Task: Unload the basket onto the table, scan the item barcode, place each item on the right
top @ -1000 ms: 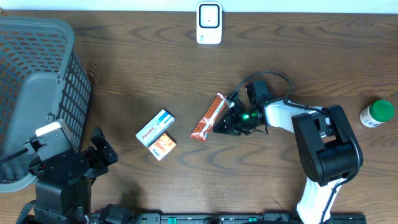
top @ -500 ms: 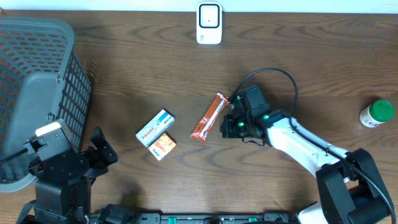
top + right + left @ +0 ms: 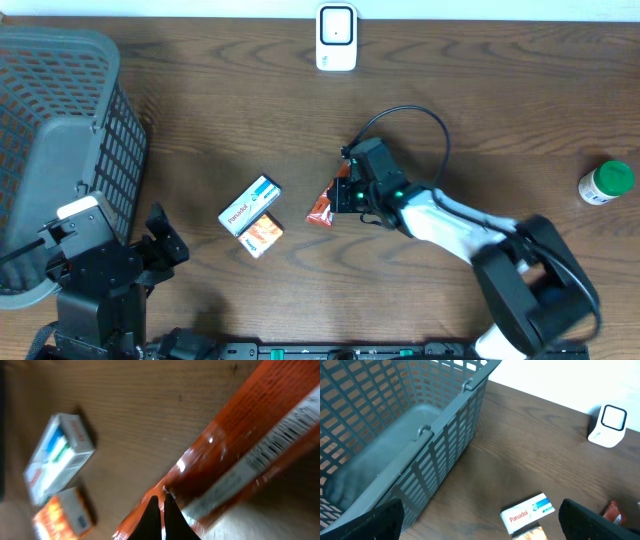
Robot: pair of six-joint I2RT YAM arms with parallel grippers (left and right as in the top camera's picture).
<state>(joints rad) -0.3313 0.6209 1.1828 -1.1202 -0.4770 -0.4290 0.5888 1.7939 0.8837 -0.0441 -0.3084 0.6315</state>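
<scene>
Dark wood counter (image 3: 200, 130). My right pincer (image 3: 340, 197), fingers together, has its tips on the orange wrapper (image 3: 321, 210) mid-counter; the left pincer (image 3: 480, 505) gapes wide near the basket (image 3: 60, 150). I judge the pickup is still to come; next, a firm pinch, then barcode toward the scanner (image 3: 336, 37). One wrapper, one scanner, one basket, one bottle (image 3: 607, 182), two boxes: Panadol box (image 3: 249, 204), orange box (image 3: 263, 235)

Overhead straight down; wrist views oblique, only the right one low, all sharing Panadol box (image 3: 248, 204)

Left of the right jaws we see a white box (image 3: 249, 204) touching an orange box (image 3: 264, 235); far left, a grey basket (image 3: 128, 140); far right, a green-capped bottle (image 3: 607, 182).
</scene>
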